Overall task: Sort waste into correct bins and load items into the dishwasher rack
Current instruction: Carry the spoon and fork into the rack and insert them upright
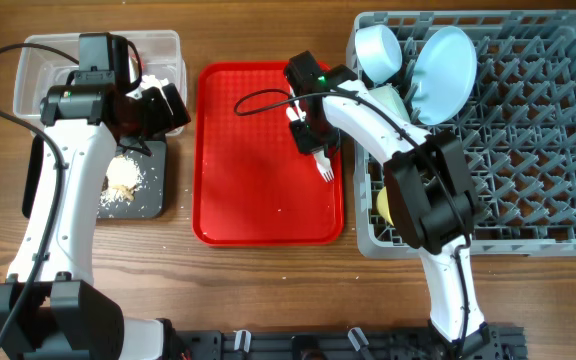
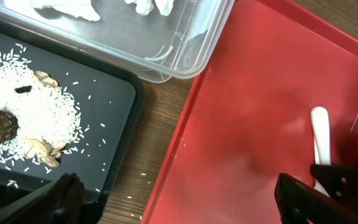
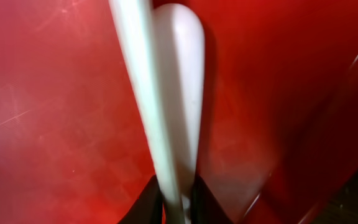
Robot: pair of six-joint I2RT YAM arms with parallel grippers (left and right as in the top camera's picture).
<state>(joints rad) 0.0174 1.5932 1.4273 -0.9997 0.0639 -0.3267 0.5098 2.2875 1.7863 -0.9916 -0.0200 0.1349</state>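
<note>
My right gripper [image 1: 314, 140] is low over the red tray [image 1: 238, 200], shut on the handle of the white fork [image 1: 324, 171]. In the right wrist view the handle [image 3: 143, 93] runs out of the jaws [image 3: 176, 208], with the rounded white spoon [image 3: 182, 68] behind it. My left gripper [image 1: 163, 108] is open and empty [image 2: 185, 208] over the gap between the black tray [image 2: 114, 99] and the red tray [image 2: 260, 93]. Food scraps [image 1: 123, 180] lie on the black tray. White napkins [image 2: 67, 7] lie in the clear tub [image 1: 38, 70].
The grey rack [image 1: 528, 150] at the right holds a light blue bowl [image 1: 378, 50], a light blue plate [image 1: 443, 70], a pale green bowl [image 1: 393, 100] and a yellow cup [image 1: 383, 205]. Loose rice grains [image 2: 148, 177] lie on the wood.
</note>
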